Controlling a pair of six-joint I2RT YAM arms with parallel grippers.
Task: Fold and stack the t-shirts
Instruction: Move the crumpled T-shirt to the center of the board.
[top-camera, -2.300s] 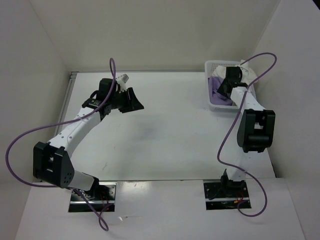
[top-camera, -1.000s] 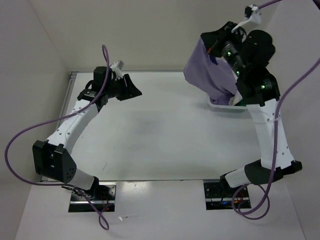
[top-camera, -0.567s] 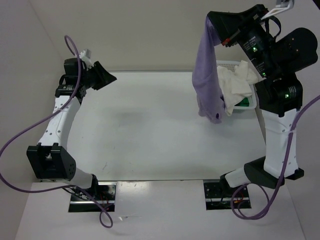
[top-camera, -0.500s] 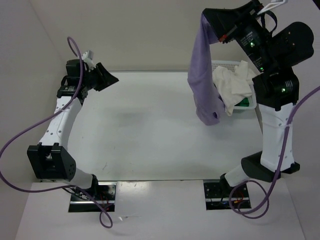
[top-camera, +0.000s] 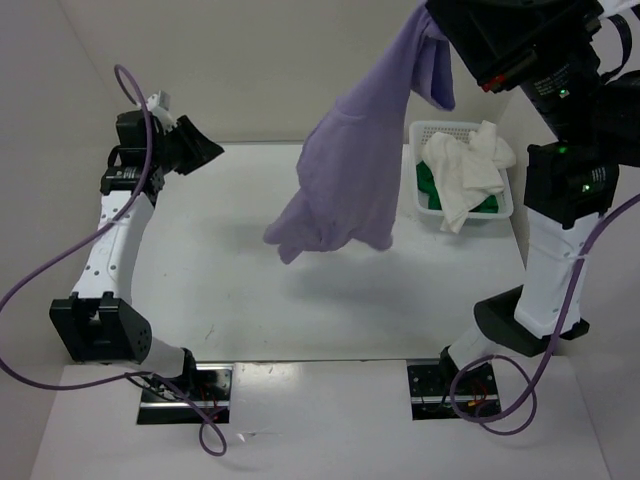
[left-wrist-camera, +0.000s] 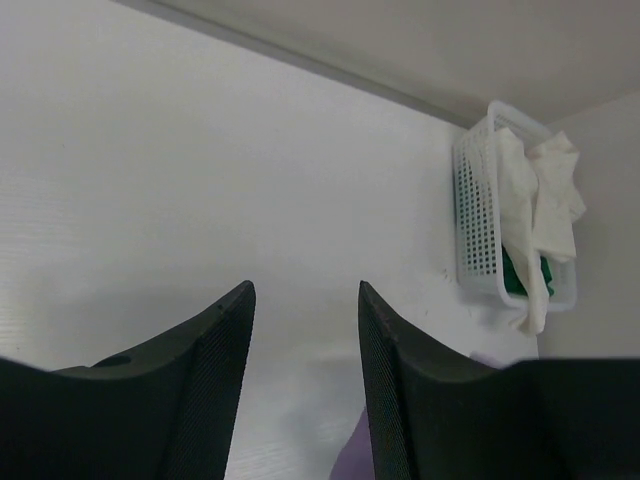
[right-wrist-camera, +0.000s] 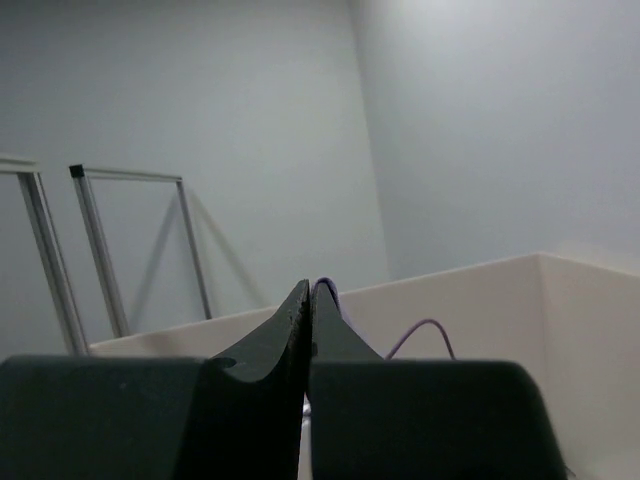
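In the upper right of the overhead view, the right hand (top-camera: 438, 22) is raised high, its fingers pinched tight on one edge of the lavender t-shirt (top-camera: 345, 170). The shirt hangs down and to the left, over the middle of the table (top-camera: 230, 280). The white t-shirt (top-camera: 460, 172) spills over the rim of the white basket (top-camera: 440, 127) at centre right, with the green t-shirt (top-camera: 428, 185) beneath it. At upper left the left hand (top-camera: 196, 150) stands partly wide with nothing between its fingers (left-wrist-camera: 225, 335).
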